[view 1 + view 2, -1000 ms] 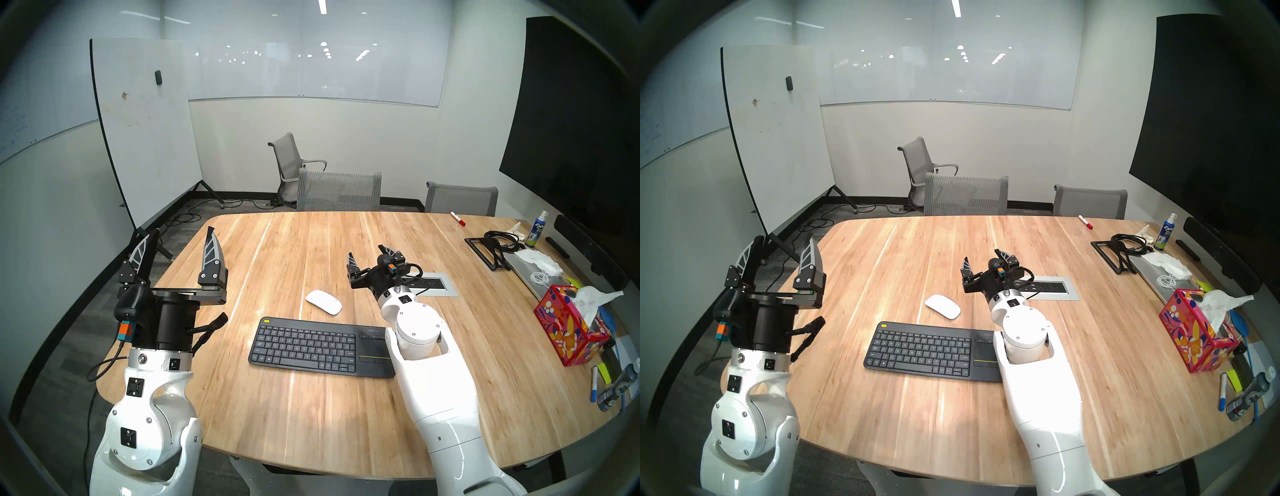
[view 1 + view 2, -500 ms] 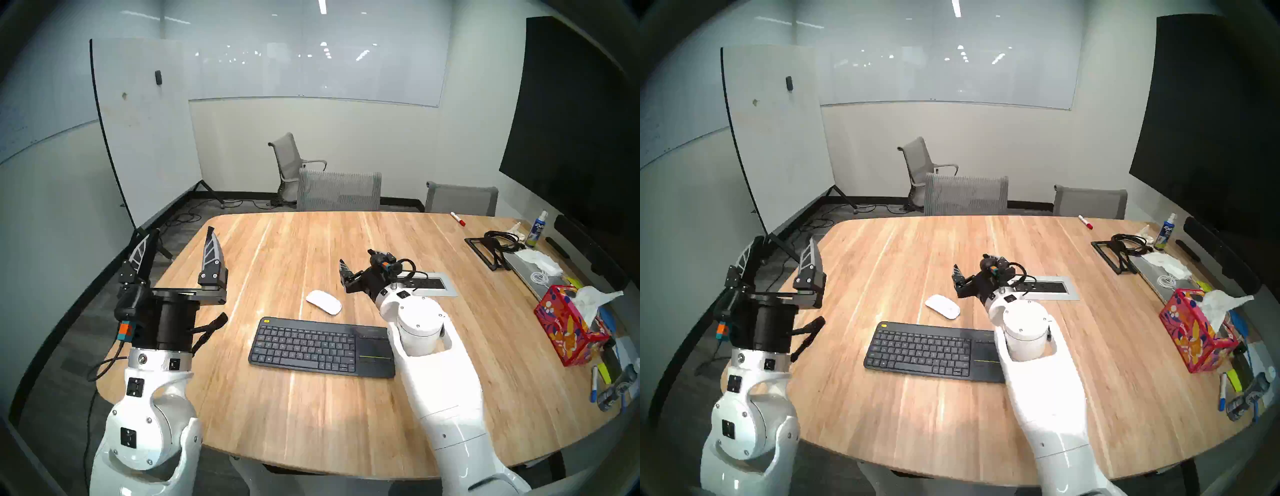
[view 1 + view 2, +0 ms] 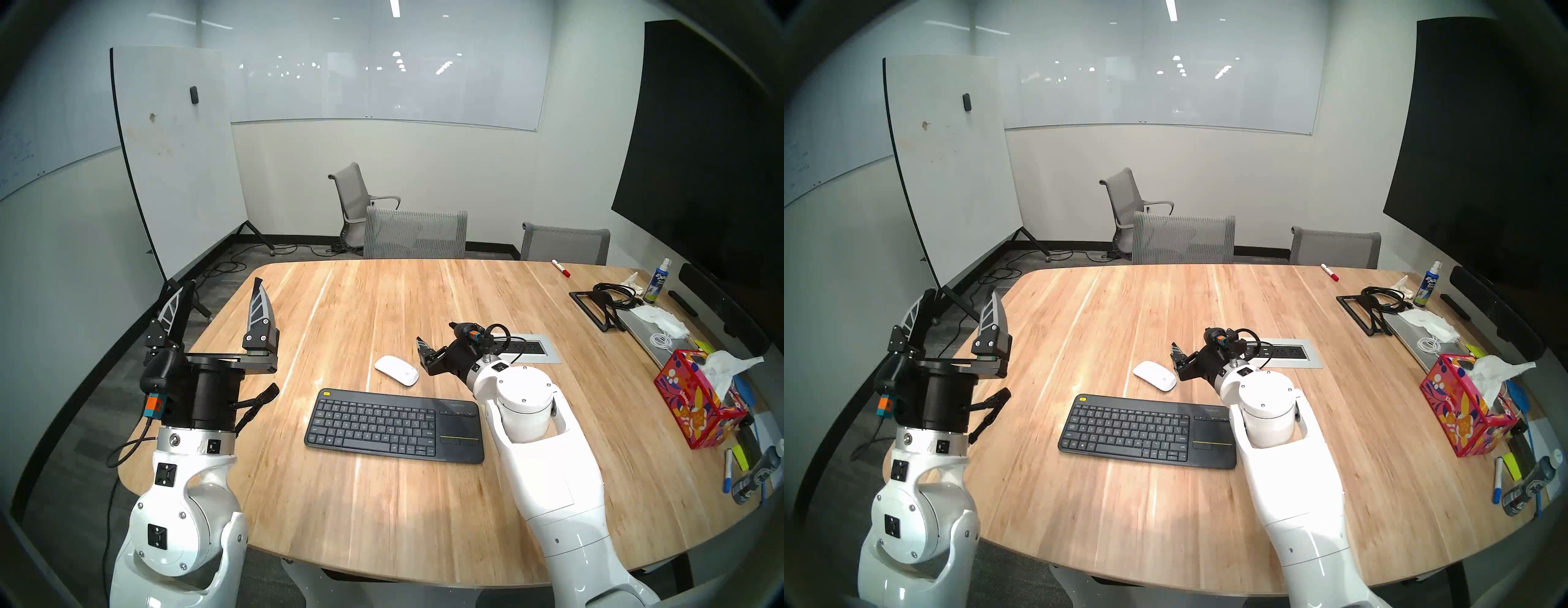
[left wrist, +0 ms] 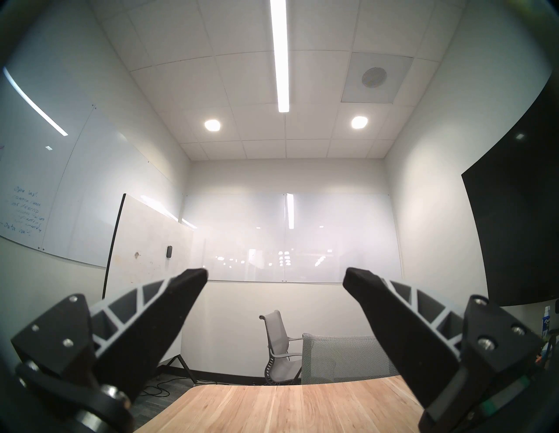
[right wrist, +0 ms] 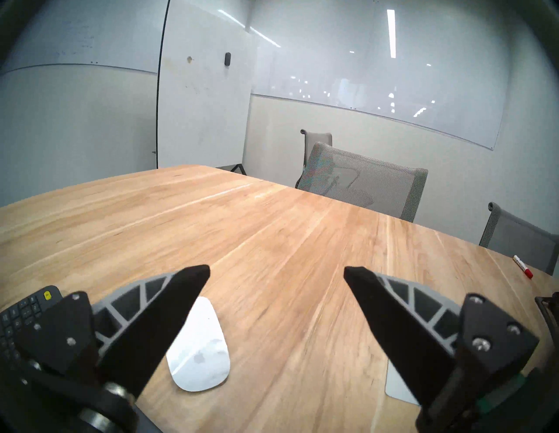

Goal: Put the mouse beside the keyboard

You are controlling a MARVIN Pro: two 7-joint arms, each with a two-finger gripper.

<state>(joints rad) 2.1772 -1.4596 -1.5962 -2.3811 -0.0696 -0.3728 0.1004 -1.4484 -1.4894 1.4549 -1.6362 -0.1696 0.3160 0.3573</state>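
Observation:
The white oval mouse (image 3: 396, 370) lies on the wooden table (image 3: 348, 305) just behind the dark keyboard (image 3: 394, 426), about at its middle. My right gripper (image 3: 437, 337) is open and empty, low over the table just right of the mouse. In the right wrist view the mouse (image 5: 199, 353) lies beside my left finger (image 5: 169, 305), partly hidden by it, and the keyboard corner (image 5: 18, 314) shows at the left. My left gripper (image 3: 224, 283) is open and empty, raised at the table's left edge and pointing up.
A power outlet panel (image 3: 526, 348) is set in the table right behind my right wrist. A tissue box (image 3: 695, 403), a laptop stand with cables (image 3: 602, 301), a spray bottle (image 3: 657, 282) and markers crowd the right side. Grey chairs (image 3: 415, 235) stand at the far edge.
My right gripper has come down and back toward the mouse, ending close to its right side. The forearm has shifted right, uncovering the touchpad. Mouse, keyboard and left arm have not moved.

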